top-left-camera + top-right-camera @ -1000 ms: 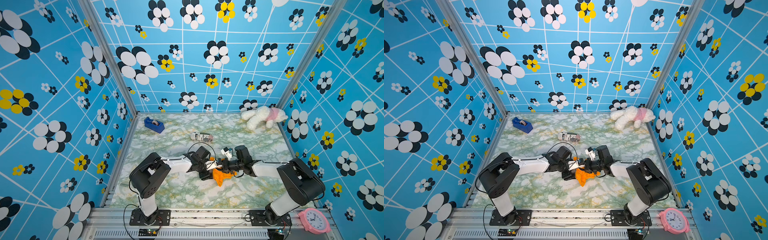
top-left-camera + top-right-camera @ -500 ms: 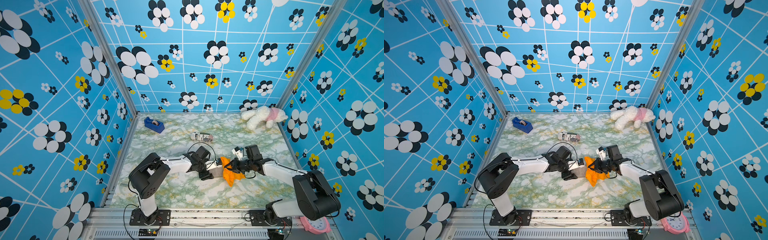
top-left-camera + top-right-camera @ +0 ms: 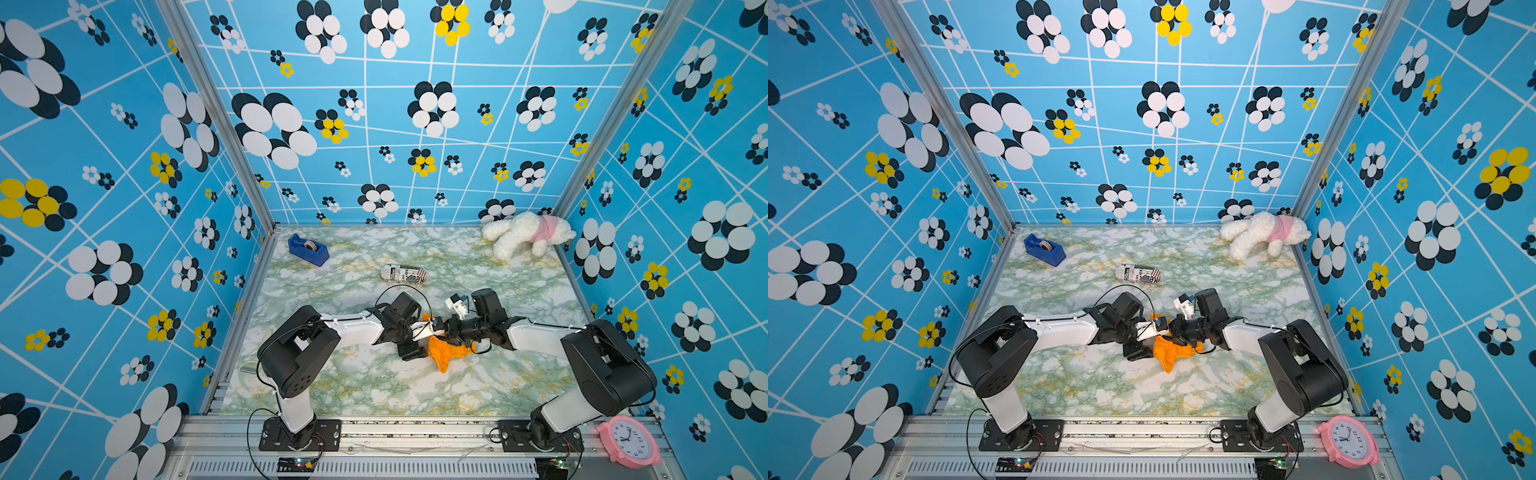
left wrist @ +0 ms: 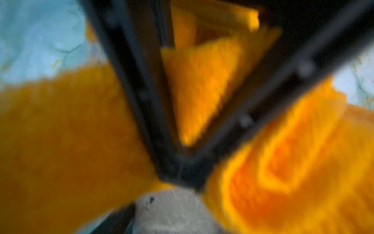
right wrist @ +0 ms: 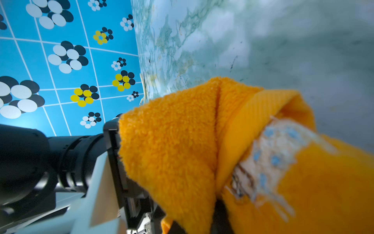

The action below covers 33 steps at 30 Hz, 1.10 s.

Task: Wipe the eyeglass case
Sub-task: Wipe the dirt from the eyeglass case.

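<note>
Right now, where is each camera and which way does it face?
Top views: high in front, looking down on the table; left arm and right arm show in both.
Left wrist: on the left arm, close over orange cloth and eyeglass case; blurred claw fingers.
Right wrist: on the right arm, facing the left arm past the cloth-draped right claw.
Shared: the cloth, everywhere.

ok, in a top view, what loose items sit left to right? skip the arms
blue tape dispenser → printed can → orange towel → white plush dog → pink clock
</note>
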Available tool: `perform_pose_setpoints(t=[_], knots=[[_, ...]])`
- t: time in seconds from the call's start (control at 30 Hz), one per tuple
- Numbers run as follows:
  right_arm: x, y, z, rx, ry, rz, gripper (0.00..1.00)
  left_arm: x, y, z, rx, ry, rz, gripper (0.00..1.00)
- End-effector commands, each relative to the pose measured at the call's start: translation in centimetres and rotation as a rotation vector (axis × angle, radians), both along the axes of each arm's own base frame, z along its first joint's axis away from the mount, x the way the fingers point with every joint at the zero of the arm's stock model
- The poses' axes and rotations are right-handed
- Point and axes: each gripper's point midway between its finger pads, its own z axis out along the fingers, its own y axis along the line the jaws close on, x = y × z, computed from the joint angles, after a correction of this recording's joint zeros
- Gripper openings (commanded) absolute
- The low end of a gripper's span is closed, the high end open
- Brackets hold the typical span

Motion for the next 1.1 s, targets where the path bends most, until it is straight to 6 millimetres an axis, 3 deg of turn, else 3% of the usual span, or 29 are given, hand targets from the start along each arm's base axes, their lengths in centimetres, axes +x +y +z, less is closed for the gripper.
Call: perform_pose_setpoints(t=[0.0, 0.1, 0.23, 0.3, 0.47, 0.57, 0.63, 0.73, 0.9, 1.07], knots=[[-2.2, -5.6, -3.5, -0.239, 0.111, -0.028, 0.00, 1.4, -1.8, 3.6, -0.107, -0.098, -0.023, 0.40], [-2.7, -6.4, -3.2, -0.283, 0.107, -0.002, 0.00, 1.4, -1.8, 3.5, -0.106, -0.093, -0.022, 0.40], [-1.9, -5.4, -3.0, -0.218, 0.096, -0.060, 0.00, 1.5, -2.1, 3.7, -0.113, -0.093, -0.016, 0.40], [-1.9, -4.0, -3.0, -0.201, 0.090, -0.053, 0.00, 1.5, -2.1, 3.7, -0.115, -0.093, -0.016, 0.40], [-2.0, 1.4, -2.6, -0.084, 0.094, -0.013, 0.00, 1.6, -2.2, 3.7, -0.116, -0.096, -0.017, 0.40], [-1.7, 3.0, -3.0, -0.019, 0.116, -0.022, 0.00, 1.6, -2.4, 3.9, -0.121, -0.099, -0.016, 0.40], [-2.0, 2.6, -4.1, -0.051, 0.135, -0.024, 0.00, 1.5, -2.4, 3.9, -0.121, -0.099, -0.017, 0.40], [-2.3, -0.2, -5.5, -0.151, 0.138, -0.033, 0.00, 1.4, -2.3, 4.0, -0.120, -0.101, -0.019, 0.40], [-2.3, -5.3, -5.2, -0.226, 0.139, -0.081, 0.00, 1.4, -2.3, 4.0, -0.123, -0.103, -0.023, 0.39], [-2.4, -5.8, -4.9, -0.257, 0.132, -0.064, 0.00, 1.5, -2.5, 4.0, -0.133, -0.100, -0.021, 0.39]])
